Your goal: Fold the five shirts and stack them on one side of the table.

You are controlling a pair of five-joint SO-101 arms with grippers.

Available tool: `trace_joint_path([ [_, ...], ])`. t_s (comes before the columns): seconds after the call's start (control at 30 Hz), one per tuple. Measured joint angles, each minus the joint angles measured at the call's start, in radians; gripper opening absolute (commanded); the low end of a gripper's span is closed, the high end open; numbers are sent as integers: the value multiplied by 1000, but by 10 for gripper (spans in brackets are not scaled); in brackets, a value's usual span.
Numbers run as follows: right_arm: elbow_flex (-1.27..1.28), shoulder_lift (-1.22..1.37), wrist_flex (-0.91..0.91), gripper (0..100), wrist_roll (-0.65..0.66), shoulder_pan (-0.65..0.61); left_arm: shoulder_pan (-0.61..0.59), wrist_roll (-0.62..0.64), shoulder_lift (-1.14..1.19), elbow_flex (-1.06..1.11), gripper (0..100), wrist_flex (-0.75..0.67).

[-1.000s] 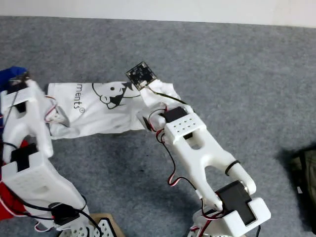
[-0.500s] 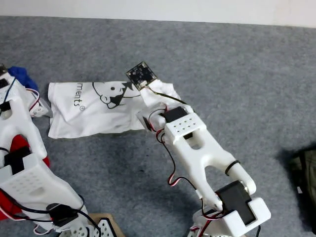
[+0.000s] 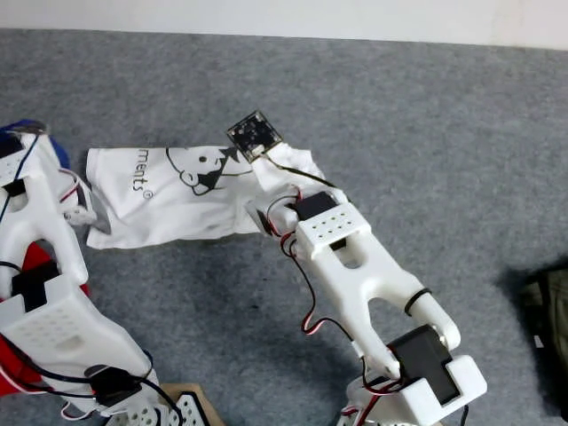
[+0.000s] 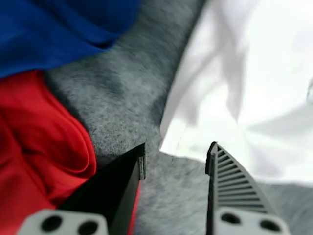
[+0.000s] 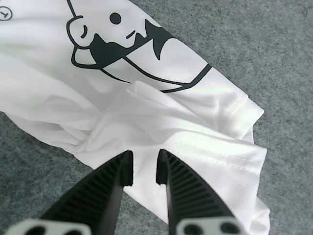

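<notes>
Lying across the grey, felt-like table top point(image 3: 444, 133), the white knit shirt with a black cartoon print point(image 3: 177, 200) has kept its place and its rumpled oblong shape over the last second, with its right end bunched in soft ridges. The white plastic right arm point(image 3: 355, 266) has not stirred either. The white left arm point(image 3: 44, 266) has: it drew off toward the table's left edge and has now swung back to the shirt's near left corner. I judge this to be a fresh try at gripping that corner, so the fold is unfinished. Just beside that corner lie a crumpled red shirt point(image 4: 39, 161) and a blue shirt point(image 4: 58, 24), both matte. The left gripper point(image 4: 176, 159) holds its ribbed black fingers well apart, one on either side of the corner hem. The right gripper point(image 5: 144, 169) hangs over the bunched end with its fingers nearly together, a slim gap between them, visibly pinching nothing.
</notes>
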Motion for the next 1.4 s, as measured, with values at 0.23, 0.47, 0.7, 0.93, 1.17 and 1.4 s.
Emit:
trace_joint_path([
  [0.23,0,0,0,98,0,0,0,-71,0,-61,217,-121],
  [0.47,0,0,0,98,0,0,49,-71,147,-203,217,-190],
  [0.7,43,0,-31,98,0,0,66,-57,370,-413,217,-190],
  [0.93,84,0,-89,98,0,0,69,-57,470,-522,214,-175],
  [1.17,84,0,-92,98,0,0,72,-49,529,-543,213,-133],
  [1.4,84,0,-92,98,0,0,104,-49,569,-551,54,-74],
])
